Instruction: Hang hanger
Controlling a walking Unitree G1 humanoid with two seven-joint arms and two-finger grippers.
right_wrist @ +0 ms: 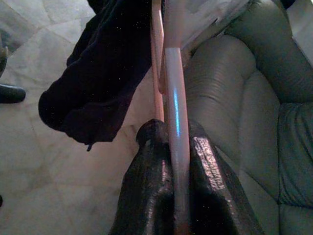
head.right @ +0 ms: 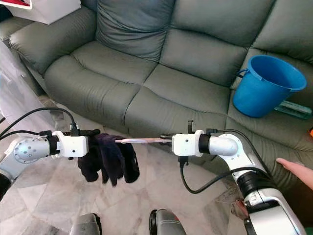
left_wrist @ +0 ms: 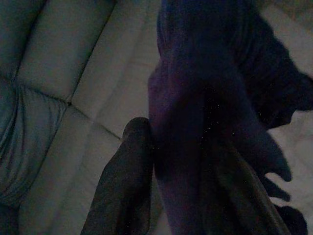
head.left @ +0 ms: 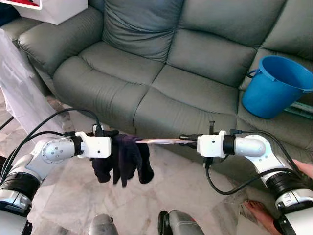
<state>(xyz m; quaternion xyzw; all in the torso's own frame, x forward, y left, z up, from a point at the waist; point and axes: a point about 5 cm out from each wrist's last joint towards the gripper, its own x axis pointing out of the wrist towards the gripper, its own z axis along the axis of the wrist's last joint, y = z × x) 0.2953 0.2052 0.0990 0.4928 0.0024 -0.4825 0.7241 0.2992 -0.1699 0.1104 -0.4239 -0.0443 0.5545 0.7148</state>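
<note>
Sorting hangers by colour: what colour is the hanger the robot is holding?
Pale pink. The hanger shows best in the right wrist view, clamped between the right gripper's fingers.

We face a grey-green leather sofa (head.left: 161,68) with deep seat cushions, standing on a pale marble-tiled floor (head.left: 63,196). On its right seat sits a blue bucket (head.left: 274,85) (tilted against the backrest). Daylight falls softly on the leather, and something white (head.left: 54,10) rests behind the left armrest.
</note>
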